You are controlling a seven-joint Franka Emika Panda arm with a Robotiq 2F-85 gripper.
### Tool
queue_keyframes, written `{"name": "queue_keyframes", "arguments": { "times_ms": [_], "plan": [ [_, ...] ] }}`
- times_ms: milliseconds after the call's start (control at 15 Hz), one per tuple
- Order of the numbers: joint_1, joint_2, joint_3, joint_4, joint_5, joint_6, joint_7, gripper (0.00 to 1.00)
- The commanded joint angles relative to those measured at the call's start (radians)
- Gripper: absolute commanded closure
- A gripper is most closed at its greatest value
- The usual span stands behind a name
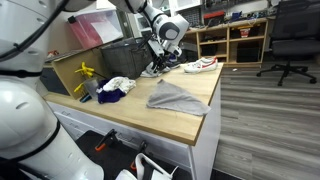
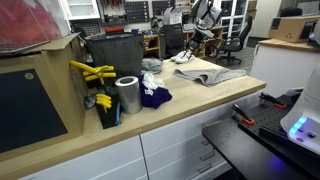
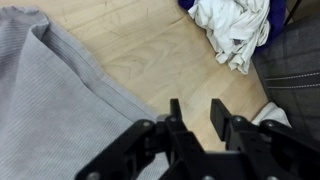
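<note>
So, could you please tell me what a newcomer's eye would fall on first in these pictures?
Probably the rumpled grey cloth lying in the middle of the wooden counter. Next comes the end effector, which hangs over bare wood right beside that cloth with its jaws apart and nothing between them. A heap of white and blue clothes lies further along the counter.

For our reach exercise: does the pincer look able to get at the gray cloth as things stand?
Probably yes. In the wrist view the pincer hangs over bare table beside the gray cloth, nothing between them; the white cloth lies off to the other side.
</note>
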Motion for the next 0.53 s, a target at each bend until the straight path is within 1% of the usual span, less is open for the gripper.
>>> {"name": "queue_keyframes", "arguments": {
  "times_ms": [0, 133, 267, 467],
  "plan": [
    [0.006, -0.028, -0.011, -0.010, -0.022, 0.010, -0.010, 0.30],
    [-0.007, -0.051, -0.022, -0.004, -0.057, -0.019, -0.027, 0.17],
    [-0.023, -0.068, -0.040, 0.007, -0.129, -0.071, -0.045, 0.01],
    [-0.061, -0.094, -0.066, 0.013, -0.233, -0.165, -0.085, 0.00]
  ]
}}
